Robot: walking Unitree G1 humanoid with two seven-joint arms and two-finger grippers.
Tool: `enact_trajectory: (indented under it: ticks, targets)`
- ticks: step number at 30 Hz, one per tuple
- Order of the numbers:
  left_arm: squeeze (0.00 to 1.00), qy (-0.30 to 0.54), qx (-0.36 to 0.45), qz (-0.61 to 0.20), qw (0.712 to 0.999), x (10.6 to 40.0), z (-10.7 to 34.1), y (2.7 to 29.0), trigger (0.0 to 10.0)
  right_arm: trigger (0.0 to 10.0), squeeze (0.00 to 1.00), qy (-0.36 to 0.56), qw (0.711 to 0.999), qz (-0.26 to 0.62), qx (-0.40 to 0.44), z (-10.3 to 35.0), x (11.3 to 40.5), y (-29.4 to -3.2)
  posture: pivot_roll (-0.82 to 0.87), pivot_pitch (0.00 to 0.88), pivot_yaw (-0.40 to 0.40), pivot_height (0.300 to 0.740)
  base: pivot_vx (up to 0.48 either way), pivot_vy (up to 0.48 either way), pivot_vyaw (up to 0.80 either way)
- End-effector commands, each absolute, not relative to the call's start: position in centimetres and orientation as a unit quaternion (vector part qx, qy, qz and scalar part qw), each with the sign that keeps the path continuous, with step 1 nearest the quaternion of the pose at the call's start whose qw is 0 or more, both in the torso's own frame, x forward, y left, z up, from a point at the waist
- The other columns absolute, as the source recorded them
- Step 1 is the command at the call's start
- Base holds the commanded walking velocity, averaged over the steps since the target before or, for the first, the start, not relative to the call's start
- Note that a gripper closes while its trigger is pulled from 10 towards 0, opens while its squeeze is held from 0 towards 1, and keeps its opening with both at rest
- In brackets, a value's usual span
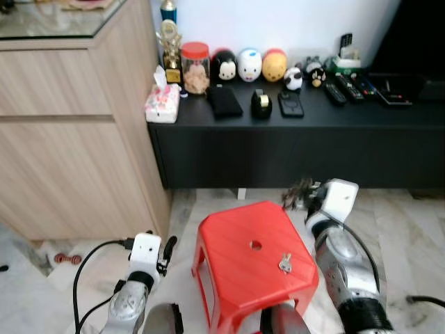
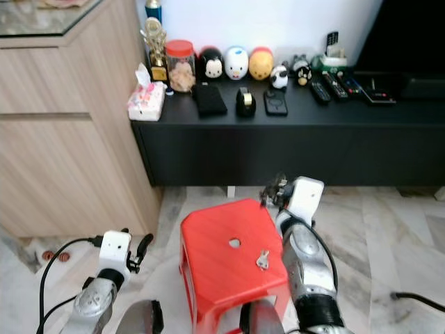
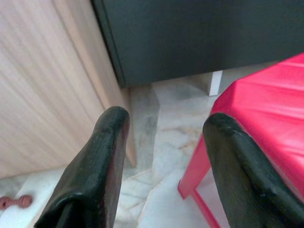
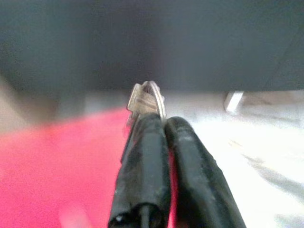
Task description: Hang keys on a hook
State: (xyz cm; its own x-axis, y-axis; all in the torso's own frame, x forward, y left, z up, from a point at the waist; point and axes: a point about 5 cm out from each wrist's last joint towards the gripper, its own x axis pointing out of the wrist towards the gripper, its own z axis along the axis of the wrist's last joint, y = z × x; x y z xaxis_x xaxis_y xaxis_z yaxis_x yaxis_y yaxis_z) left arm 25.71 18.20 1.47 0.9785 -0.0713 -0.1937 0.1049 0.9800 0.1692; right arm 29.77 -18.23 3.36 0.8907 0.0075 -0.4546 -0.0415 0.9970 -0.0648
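Note:
My right gripper (image 1: 300, 194) is raised over the far right corner of a red plastic stool (image 1: 236, 243). It is shut on a silver key ring with keys (image 4: 148, 97), which stick out past the fingertips (image 4: 142, 128). A separate small silver key (image 1: 285, 262) lies flat on the stool top, near its right edge and beside the round centre hole. My left gripper (image 1: 167, 248) hangs low to the left of the stool. Its two black fingers (image 3: 107, 142) stand open with nothing between them, pointing at the gap between stool and wooden cabinet.
A low black console (image 1: 292, 149) runs across the back, carrying plush toys, a jar, a tape dispenser, remotes and a tissue box (image 1: 162, 103). A tall wooden cabinet (image 1: 69, 139) fills the left. On the marble floor lie a small red object (image 1: 67, 259) and a cable (image 1: 424, 300).

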Motion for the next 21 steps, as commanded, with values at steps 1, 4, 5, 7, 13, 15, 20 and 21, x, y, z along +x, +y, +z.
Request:
enact_trajectory:
  ticks: [1,4,5,7,13,15,20,21]
  targets:
    - [0.00,0.092,0.089,-0.041,0.991,25.7,1.4,18.3,10.0,10.0,0.00,0.208,0.976,0.025,-0.064,4.5,30.4,-18.7,-0.01,0.000,-0.048,0.618,0.000,0.000,0.00]
    - [0.00,0.092,0.091,-0.042,0.991,25.6,1.3,18.4,10.0,10.0,0.00,0.174,0.984,0.039,-0.020,6.9,31.7,-18.8,-0.03,0.000,-0.042,0.618,0.000,0.000,0.00]
    - [0.00,0.094,0.091,-0.043,0.990,25.5,1.2,18.4,10.0,10.0,0.00,0.185,0.978,0.063,-0.070,7.0,31.8,-18.7,-0.03,0.000,-0.042,0.618,0.000,0.000,0.00]
    - [0.00,0.095,0.091,-0.044,0.990,25.5,1.1,18.4,10.0,10.0,0.00,0.195,0.968,0.084,-0.130,6.9,31.9,-18.8,-0.03,0.000,-0.042,0.618,0.000,0.000,0.00]
    - [0.00,0.092,0.088,-0.046,0.991,25.4,1.0,18.0,10.0,10.0,0.00,0.182,0.946,0.084,-0.256,7.9,32.9,-19.6,-0.02,0.000,-0.046,0.618,0.000,0.000,0.00]
    - [0.00,0.092,0.088,-0.047,0.991,25.3,1.0,17.9,10.0,10.0,0.00,0.220,0.966,0.064,-0.120,7.4,32.7,-19.3,-0.02,0.000,-0.047,0.618,0.000,0.000,0.00]
    - [0.00,0.091,0.086,-0.048,0.991,25.3,0.9,17.8,10.0,10.0,0.00,0.249,0.925,0.154,-0.242,6.2,31.8,-18.7,-0.02,0.000,-0.050,0.618,0.000,0.000,0.00]
    - [0.00,0.091,0.086,-0.048,0.991,25.3,0.9,17.8,10.0,10.0,0.00,0.247,0.924,0.154,-0.249,6.2,31.8,-18.7,-0.02,0.000,-0.050,0.618,0.000,0.000,0.00]
